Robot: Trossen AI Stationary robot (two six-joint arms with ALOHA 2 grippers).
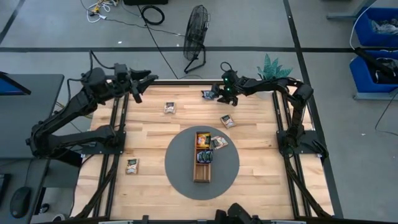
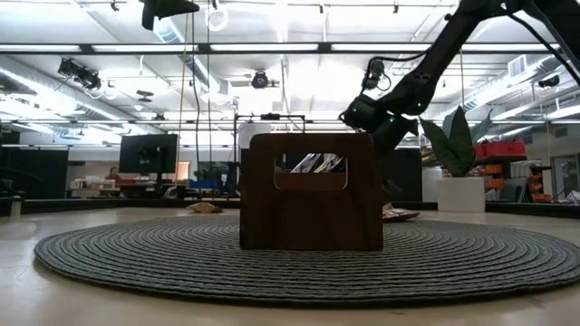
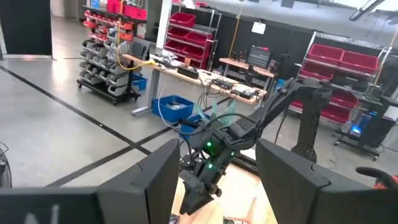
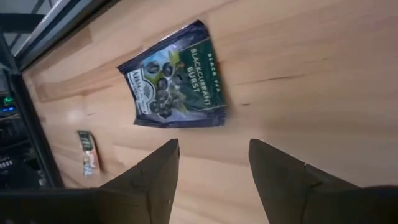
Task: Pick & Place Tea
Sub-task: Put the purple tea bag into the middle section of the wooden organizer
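A dark blue tea sachet [image 4: 177, 78] lies flat on the wooden table near its far edge [image 1: 208, 94]. My right gripper [image 4: 211, 168] hovers just short of it, slanting down, open, with nothing between its fingers [image 1: 216, 93]. Other sachets lie flat on the table [image 1: 170, 107] [image 1: 227, 121] [image 1: 132, 165]. One more sachet [image 1: 219, 142] lies on the round grey mat [image 1: 180, 174], beside the brown divided tray [image 1: 201, 171], which holds a few sachets [image 1: 204, 155]. My left gripper [image 1: 148, 78] stays high over the far left corner, level and open [image 3: 214, 180].
A black floor fan [image 1: 198, 31] and a green plant [image 1: 273, 67] stand beyond the table's far edge. Blue bins [image 1: 376, 31] stand at the far right. Black frame rails [image 1: 118, 124] run along the table's left and right sides. The tray's end wall [image 2: 311, 192] fills the middle of the low view.
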